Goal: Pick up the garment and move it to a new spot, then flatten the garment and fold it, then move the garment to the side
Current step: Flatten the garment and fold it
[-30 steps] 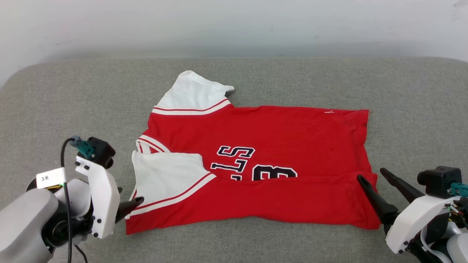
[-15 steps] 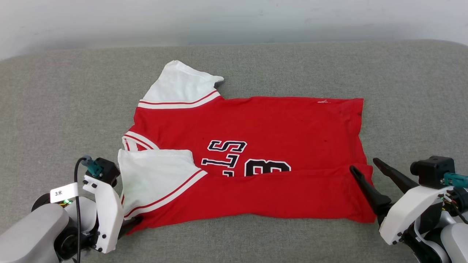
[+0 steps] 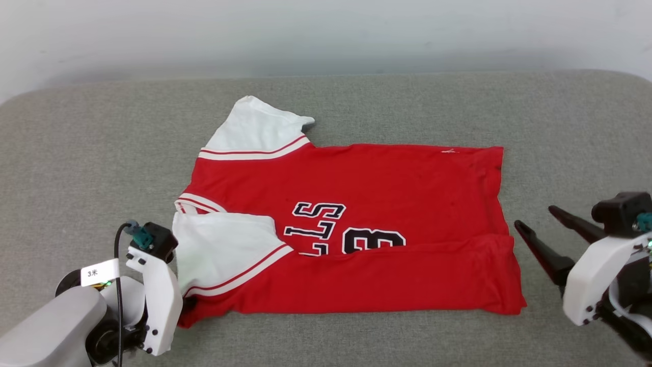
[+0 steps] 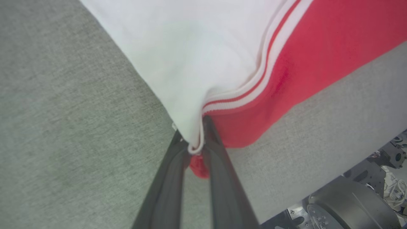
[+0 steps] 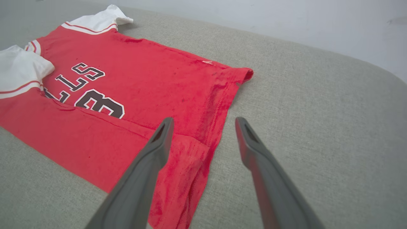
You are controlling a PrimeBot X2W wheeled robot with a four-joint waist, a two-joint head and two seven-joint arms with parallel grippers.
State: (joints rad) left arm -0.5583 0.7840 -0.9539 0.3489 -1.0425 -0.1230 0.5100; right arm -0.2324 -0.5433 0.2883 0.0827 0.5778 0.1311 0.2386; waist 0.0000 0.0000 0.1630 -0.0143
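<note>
Red jersey (image 3: 407,178) lies part-folded, centre frame, on grey cushion (image 3: 76,153) | left gripper (image 4: 194,140) pinches its sleeve corner, lower left | right gripper (image 3: 535,216) spread, empty, lower right

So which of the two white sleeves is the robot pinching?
The nearer sleeve, folded over the red front beside the letters: the left tool is closed on its edge. The farther sleeve lies free.

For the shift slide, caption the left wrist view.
Left tool clamps a corner of the garment on the grey cushion.
</note>
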